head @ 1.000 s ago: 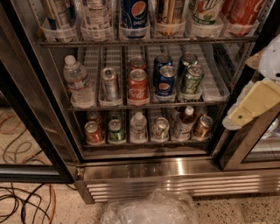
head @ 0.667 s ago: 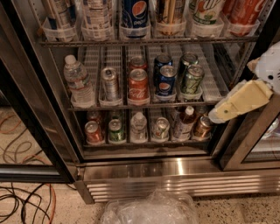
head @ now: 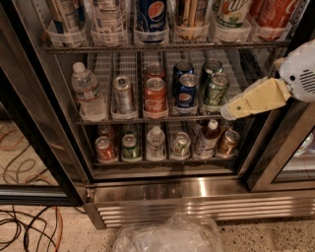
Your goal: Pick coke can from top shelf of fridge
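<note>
step: approach | gripper (head: 248,101) at right, level with middle rack (head: 147,119), open | coke can (head: 272,12) in far-right tub of top shelf (head: 162,47) | next: likely raise, then reach in toward it

coke can (head: 273,12) on top shelf (head: 167,47), hand (head: 233,110) below

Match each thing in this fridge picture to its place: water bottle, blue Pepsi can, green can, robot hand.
1 water bottle
2 blue Pepsi can
3 green can
4 hand

A next to the red can, on its right
B left end of the middle shelf
C outside the shelves, on the right
D right end of the middle row

Pairs: 1-B, 2-A, 3-D, 4-C
</note>
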{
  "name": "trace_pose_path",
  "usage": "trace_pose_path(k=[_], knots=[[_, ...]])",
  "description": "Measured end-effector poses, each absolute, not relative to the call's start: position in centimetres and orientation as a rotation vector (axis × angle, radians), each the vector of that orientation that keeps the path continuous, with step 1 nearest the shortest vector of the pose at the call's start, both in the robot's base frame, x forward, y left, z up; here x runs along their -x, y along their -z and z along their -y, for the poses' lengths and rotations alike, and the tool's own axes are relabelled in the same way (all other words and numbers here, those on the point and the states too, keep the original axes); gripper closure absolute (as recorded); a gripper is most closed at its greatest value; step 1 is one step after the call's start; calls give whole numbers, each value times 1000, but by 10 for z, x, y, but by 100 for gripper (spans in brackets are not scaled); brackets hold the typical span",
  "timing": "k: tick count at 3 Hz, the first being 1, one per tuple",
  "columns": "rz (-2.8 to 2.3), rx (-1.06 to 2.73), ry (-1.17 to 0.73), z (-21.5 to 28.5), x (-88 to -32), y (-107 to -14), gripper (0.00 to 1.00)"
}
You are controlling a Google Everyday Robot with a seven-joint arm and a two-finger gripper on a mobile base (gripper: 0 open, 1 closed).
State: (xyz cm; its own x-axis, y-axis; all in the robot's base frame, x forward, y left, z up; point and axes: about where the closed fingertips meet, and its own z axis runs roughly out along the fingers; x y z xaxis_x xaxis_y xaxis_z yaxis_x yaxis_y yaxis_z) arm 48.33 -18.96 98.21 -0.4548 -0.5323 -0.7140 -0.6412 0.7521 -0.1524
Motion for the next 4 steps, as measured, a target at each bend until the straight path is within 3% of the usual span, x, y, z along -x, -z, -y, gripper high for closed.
trace_pose_path(k=[4], knots=[[-1961,633,-181,190,-500,-1017,0]])
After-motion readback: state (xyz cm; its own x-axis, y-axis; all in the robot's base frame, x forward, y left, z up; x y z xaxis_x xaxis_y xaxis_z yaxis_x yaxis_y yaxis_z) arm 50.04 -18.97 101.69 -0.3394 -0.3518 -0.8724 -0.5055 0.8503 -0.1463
